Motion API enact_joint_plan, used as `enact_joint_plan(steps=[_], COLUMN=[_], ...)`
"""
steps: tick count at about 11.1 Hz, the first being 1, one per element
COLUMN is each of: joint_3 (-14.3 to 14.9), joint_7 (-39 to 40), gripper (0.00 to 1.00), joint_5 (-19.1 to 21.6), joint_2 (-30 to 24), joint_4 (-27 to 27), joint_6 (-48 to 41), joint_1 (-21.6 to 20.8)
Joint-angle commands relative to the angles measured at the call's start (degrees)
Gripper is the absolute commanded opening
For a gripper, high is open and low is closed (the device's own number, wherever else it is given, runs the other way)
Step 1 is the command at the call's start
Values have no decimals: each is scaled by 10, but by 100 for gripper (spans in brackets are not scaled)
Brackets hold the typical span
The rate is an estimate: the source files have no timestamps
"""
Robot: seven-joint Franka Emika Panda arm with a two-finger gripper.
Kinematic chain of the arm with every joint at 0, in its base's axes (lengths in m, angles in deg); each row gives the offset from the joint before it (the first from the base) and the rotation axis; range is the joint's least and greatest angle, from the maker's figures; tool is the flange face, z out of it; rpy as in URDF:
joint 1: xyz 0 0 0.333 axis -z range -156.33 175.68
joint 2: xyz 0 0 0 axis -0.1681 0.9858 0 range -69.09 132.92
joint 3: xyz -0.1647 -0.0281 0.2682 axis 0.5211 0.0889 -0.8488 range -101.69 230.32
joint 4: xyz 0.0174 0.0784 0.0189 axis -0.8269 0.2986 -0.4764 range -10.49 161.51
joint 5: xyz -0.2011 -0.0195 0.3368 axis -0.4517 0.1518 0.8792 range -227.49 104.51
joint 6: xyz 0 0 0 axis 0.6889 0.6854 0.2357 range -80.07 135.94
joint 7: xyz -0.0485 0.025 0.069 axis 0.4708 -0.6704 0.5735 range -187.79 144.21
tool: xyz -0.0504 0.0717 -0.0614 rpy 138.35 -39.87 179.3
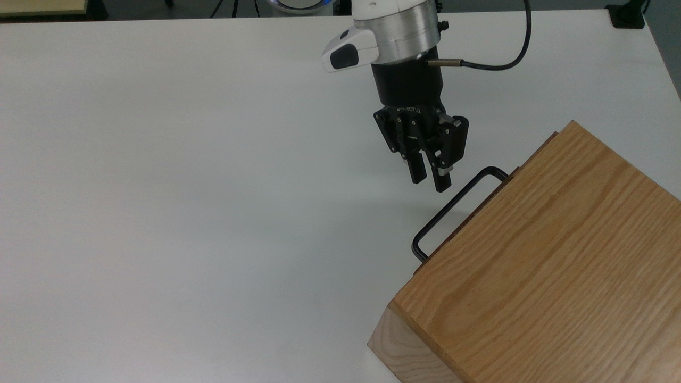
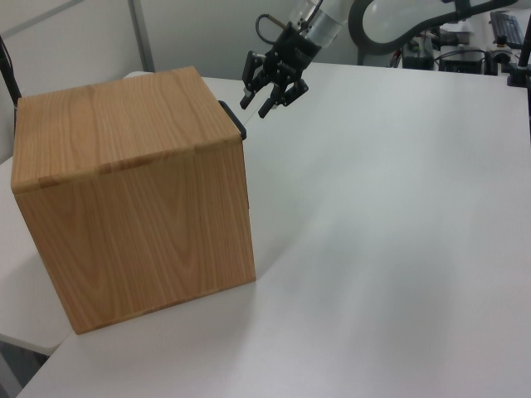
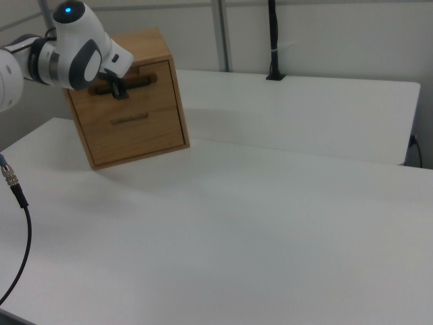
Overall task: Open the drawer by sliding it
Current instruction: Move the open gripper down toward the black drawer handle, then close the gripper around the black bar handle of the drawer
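Overhead, the black two-finger gripper (image 1: 430, 181) of the white and silver robot arm (image 1: 396, 26) hangs above the white table (image 1: 186, 186), its fingers drawn near each other with a narrow gap between them and nothing held. Its fingertips point down and toward the top view's right, stopping just beside the thin black U-shaped metal handle (image 1: 452, 207), with no contact visible.

The handle belongs to the drawer (image 3: 139, 84), a flat light-wood front panel set in the upper part of the oak-grained box casing (image 1: 542, 266). The drawer sits pushed in, its front edge showing as a thin strip along the casing's face in the top view. The handle's long axis runs diagonally there, from the top view's lower left to its upper right, and the drawer front faces the top view's upper left.

The casing stands at the top view's lower right corner. From the left view, the gripper (image 2: 265, 91) hovers beside the casing's far upper edge, where a bit of the handle (image 2: 235, 122) peeks out. A black cable (image 1: 505, 53) loops from the wrist.
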Motion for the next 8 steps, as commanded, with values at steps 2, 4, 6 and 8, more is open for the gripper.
enact_joint_plan(steps=[2,4,6,8], joint_3=[-6,-7,-7,-8], joint_7=[-7,-7,-7,-7], gripper=[44,43,40,40], joint_5=[10,10,10,10], joint_2=[33,46,56,57], joint_4=[-32,-39,-41,-41], joint_6=[15,31,37,40], joint_1=[-5,-8,-12,-13])
